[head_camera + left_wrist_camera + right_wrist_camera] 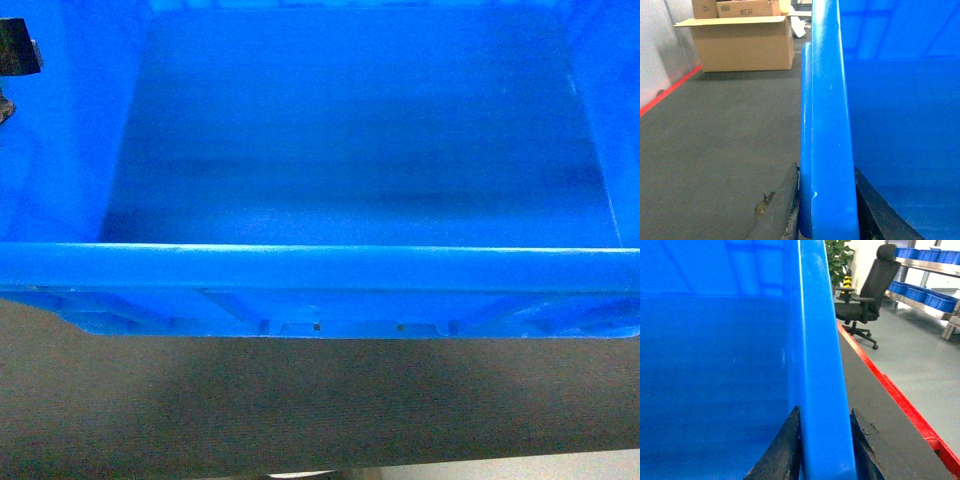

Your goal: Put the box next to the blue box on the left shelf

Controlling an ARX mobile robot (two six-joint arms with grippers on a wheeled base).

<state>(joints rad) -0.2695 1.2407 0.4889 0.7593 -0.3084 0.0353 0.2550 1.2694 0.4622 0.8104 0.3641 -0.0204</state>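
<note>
1. Left gripper [826,210] pinches the box [360,160] by its rim: in the left wrist view one dark finger [780,210] lies outside the blue wall at the bottom of the frame and the other sits inside it, with the rim between them.
2. Right gripper [824,450] grips the opposite rim in like fashion, a dark finger [782,450] on the inner side and one on the outer side, both at the bottom of the right wrist frame.
3. In the head view the box fills the upper two thirds of the frame, open side up, its near rim running level from left edge to right edge. That wall is the long one seen, so the long axis looks to lie across the frame; the side walls are cut off, so I cannot be sure.
4. Below the rim lies dark grey floor [320,410].
5. Only the left wrist view shows cardboard cartons [742,42] at upper left; one bears printed marks too blurred to read surely. A red line [670,90] crosses the floor at left.
6. Only the right wrist view shows a black office chair [865,295], a plant [839,260], a red floor strip [900,400] and a rack [927,287] of small blue bins at upper right.
</note>
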